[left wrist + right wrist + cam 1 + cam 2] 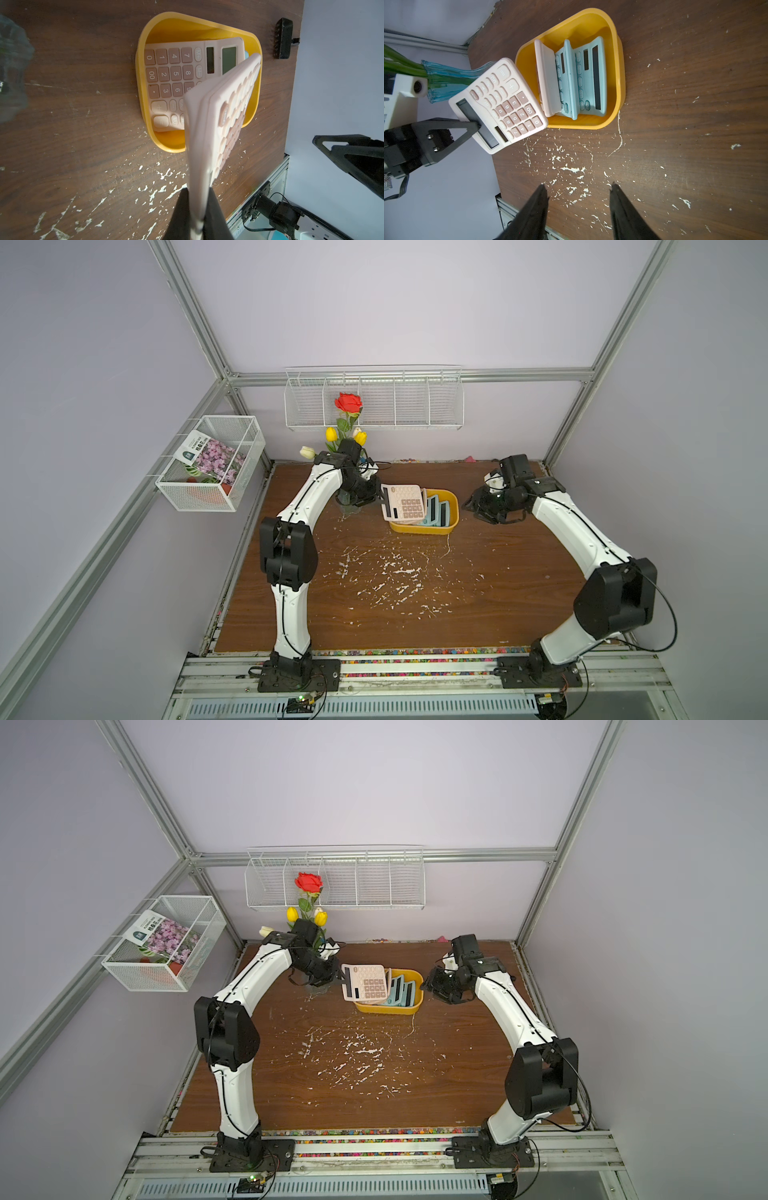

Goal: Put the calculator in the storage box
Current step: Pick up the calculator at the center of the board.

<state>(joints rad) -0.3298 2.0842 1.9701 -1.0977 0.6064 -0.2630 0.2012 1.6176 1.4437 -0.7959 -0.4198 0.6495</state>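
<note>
Left hand point(380, 494), clenched on the pale pink plastic calculator point(402, 502), should tip it upright and slot it into the shallow yellow plastic storage box point(419, 529).

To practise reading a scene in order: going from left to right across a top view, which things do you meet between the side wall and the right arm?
In a top view: side mesh basket → red rose → pink calculator → yellow storage box → right end effector.
</note>
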